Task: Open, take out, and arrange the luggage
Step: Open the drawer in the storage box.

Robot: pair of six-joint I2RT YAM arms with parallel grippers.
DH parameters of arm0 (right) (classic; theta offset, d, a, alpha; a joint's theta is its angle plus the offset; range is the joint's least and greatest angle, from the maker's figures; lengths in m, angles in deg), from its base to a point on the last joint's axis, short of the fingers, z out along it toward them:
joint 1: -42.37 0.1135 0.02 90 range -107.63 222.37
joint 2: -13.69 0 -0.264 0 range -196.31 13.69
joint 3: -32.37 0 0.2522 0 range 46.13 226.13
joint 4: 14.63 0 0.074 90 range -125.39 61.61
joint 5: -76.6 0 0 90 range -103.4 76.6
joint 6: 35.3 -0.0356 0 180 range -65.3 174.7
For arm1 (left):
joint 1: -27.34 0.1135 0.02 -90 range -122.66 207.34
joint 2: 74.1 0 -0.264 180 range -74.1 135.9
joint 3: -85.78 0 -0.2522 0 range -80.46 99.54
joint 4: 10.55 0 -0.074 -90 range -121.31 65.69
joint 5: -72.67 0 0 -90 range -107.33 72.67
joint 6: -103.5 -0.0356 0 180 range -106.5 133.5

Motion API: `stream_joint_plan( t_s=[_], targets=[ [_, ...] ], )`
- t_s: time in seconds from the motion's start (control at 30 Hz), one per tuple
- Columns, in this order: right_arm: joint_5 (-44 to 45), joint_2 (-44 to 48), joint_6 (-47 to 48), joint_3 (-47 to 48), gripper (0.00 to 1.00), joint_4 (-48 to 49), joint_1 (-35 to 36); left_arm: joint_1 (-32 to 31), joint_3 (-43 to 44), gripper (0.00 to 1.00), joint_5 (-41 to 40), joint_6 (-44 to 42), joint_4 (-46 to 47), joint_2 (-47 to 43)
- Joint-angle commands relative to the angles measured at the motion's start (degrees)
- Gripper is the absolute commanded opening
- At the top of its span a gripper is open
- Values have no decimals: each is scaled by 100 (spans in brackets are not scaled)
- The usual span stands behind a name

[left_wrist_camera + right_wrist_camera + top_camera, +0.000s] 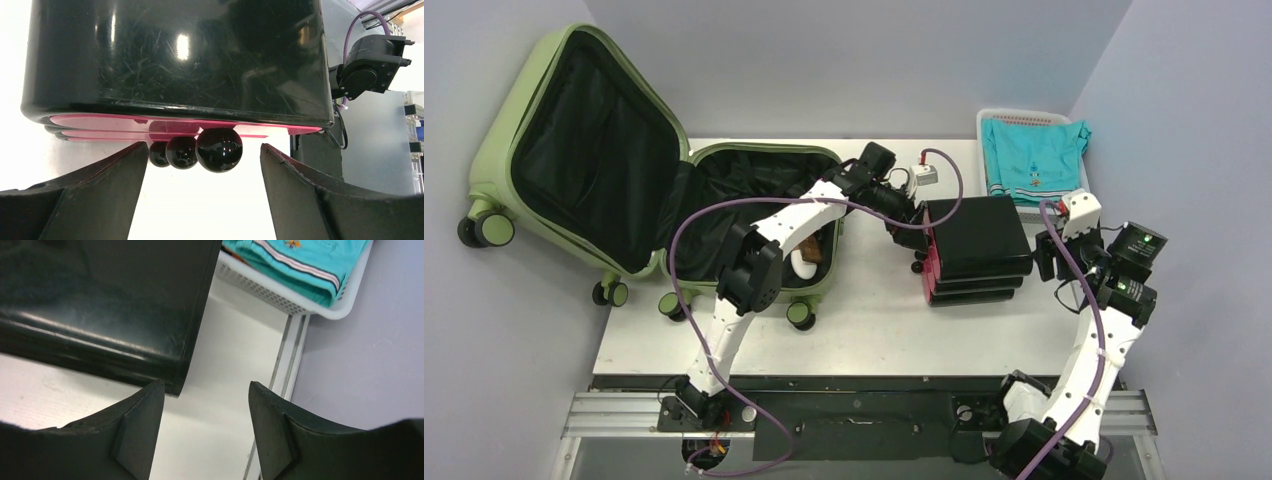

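Observation:
The olive-green luggage [524, 110] lies open at the table's left, its lid leaning up against the wall and its black lining showing. A brown and a white item [806, 258] lie in its lower half. A smaller black case with a pink-red side [977, 245] lies flat right of centre. My left gripper [916, 222] is open at that case's left side, empty; in the left wrist view its black knobs [219, 150] sit just ahead of my gripper [202, 160]. My right gripper [1052, 262] is open and empty at the case's right edge [192, 340].
A white mesh basket [996, 122] holding a folded teal garment [1034, 155] stands at the back right, also in the right wrist view [280, 297]. A small white and grey box [926, 174] sits on my left arm's wrist. Grey walls close in on both sides.

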Motion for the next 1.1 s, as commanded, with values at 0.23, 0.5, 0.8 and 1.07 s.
stream_joint_plan(
  t_s=[0.23, 0.5, 0.8, 1.07],
  targets=[
    [-670, 168, -1396, -115, 62, 1370, 699, -7, 432, 37, 291, 325, 281, 92],
    [-676, -120, -1341, -361, 70, 1387, 928, -5, 412, 18, 267, 416, 254, 69],
    [-92, -620, -1011, -480, 75, 1221, 1280, 204, 233, 18, 163, 153, -136, -251],
    [168, -747, -1008, -594, 77, 1294, 1420, 411, -171, 17, 214, 5, -258, -578]
  ],
)
